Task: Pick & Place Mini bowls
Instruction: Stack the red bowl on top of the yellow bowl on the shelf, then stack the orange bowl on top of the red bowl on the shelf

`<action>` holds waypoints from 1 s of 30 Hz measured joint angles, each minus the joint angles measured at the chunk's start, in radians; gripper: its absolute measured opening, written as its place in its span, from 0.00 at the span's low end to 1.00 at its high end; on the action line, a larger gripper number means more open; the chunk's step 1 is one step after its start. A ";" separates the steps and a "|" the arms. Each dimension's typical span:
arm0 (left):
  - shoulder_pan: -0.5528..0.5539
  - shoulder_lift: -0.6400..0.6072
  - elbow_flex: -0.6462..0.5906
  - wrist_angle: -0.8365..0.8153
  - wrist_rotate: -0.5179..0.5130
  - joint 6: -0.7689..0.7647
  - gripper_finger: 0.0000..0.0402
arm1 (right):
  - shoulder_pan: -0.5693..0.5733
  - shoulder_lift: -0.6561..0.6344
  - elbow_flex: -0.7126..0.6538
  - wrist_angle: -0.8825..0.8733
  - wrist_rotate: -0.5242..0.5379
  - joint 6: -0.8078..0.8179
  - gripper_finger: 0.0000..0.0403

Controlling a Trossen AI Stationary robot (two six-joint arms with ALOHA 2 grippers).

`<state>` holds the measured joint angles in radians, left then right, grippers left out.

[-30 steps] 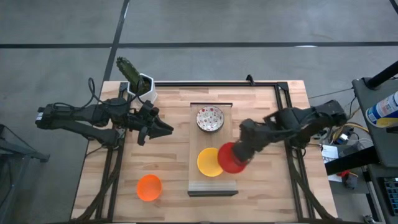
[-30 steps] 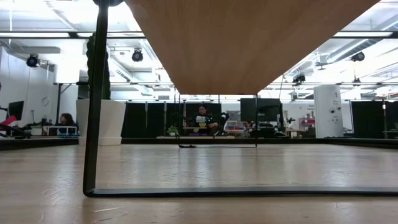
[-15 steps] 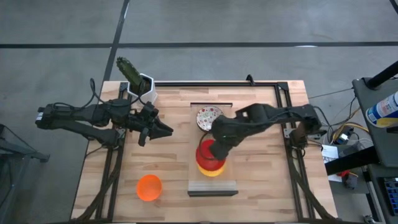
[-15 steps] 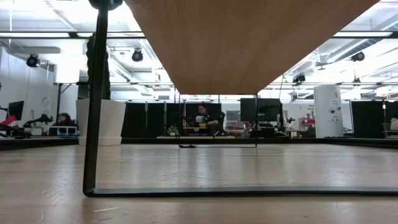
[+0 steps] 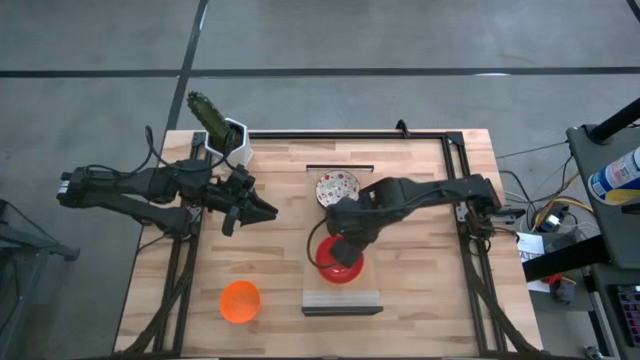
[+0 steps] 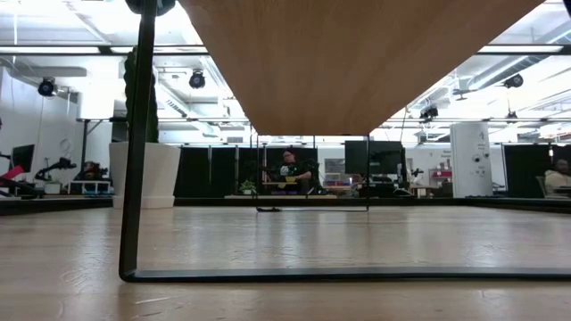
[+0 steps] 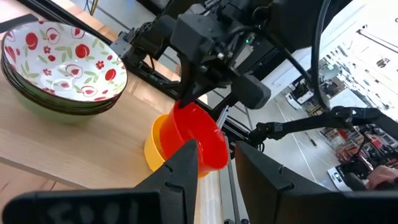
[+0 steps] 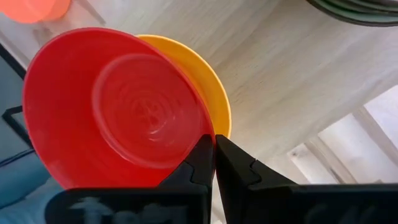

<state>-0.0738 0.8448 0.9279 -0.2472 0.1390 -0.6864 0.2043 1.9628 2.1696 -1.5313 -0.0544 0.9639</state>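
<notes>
Since a second ago the right gripper has carried the red bowl across from beside the yellow bowl to directly over it, so that from above the yellow one is now almost wholly covered. Its fingers are pinched narrow on the red bowl's rim, one inside the wall and one outside, as the right wrist view shows; the bowl hangs just ahead of the fingertips, tilted, with its open side toward that camera. The yellow bowl sits immediately under and behind the red one, its edge peeking past the far side of the rim.

Holding by the rim leaves the bowl's base free, which looks suited to nesting it into the yellow bowl; I judge the stacking step to be close to release, though whether the two bowls already touch cannot be told.

Beyond the gripper, farther along the pale board, stands the stack of speckled bowls. The orange bowl lies well apart from the right gripper, nearer the left gripper, which waits over the table beside the cactus pot with its fingers slightly apart and nothing between them.
</notes>
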 joint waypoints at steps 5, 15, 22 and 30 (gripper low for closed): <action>0.000 0.000 0.000 0.000 0.000 0.001 0.25 | 0.000 0.017 -0.004 -0.007 -0.007 -0.021 0.02; 0.000 0.000 0.000 -0.001 -0.001 0.001 0.25 | 0.000 0.013 -0.005 -0.011 -0.006 -0.022 0.16; 0.000 0.000 0.000 -0.001 -0.001 0.003 0.25 | 0.000 0.011 -0.004 0.001 0.002 -0.017 0.34; -0.007 0.000 0.000 -0.072 0.071 -0.057 0.25 | 0.002 0.005 0.071 0.003 0.054 0.001 0.38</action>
<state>-0.0811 0.8448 0.9279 -0.3189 0.2096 -0.7430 0.2066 1.9682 2.2409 -1.5287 -0.0006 0.9650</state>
